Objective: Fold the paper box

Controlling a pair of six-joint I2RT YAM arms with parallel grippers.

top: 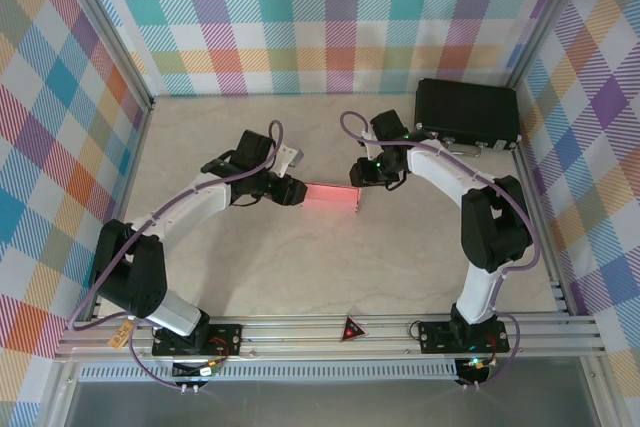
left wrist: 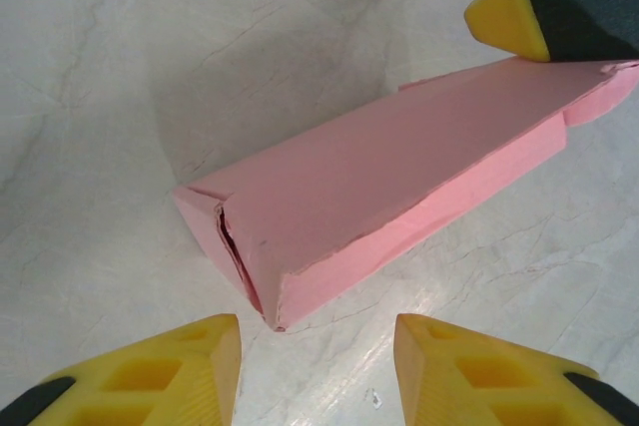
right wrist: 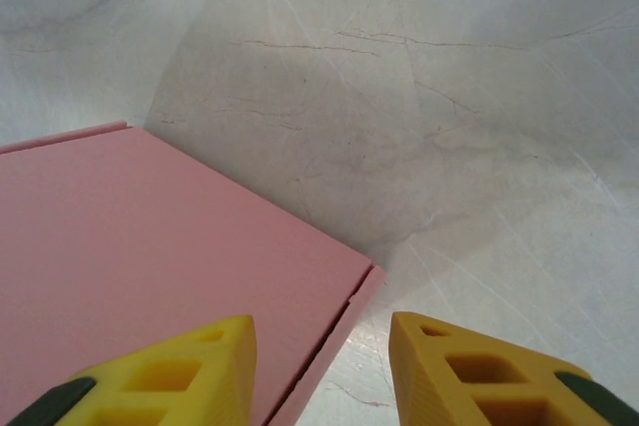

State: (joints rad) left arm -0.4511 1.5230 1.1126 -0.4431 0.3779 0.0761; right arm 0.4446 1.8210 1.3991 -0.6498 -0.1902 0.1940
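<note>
The salmon-pink paper box (top: 331, 197) lies closed and flat on the table between the two arms. In the left wrist view the box (left wrist: 399, 187) stretches away, its near corner just ahead of my open left gripper (left wrist: 318, 366), apart from the yellow fingers (left wrist: 180, 366). The other arm's yellow fingertip (left wrist: 509, 12) rests by the box's far end. In the right wrist view the box lid (right wrist: 150, 266) lies under my open right gripper (right wrist: 321, 366); its left finger (right wrist: 190, 366) hovers over the lid, its edge between the jaws. From above, the left gripper (top: 296, 191) and right gripper (top: 362, 179) flank the box.
A larger black case (top: 467, 112) sits at the back right near the wall. Checked walls enclose the pale marble-look table (top: 330, 267), and an aluminium rail with a red triangle marker (top: 352, 328) runs along the near edge.
</note>
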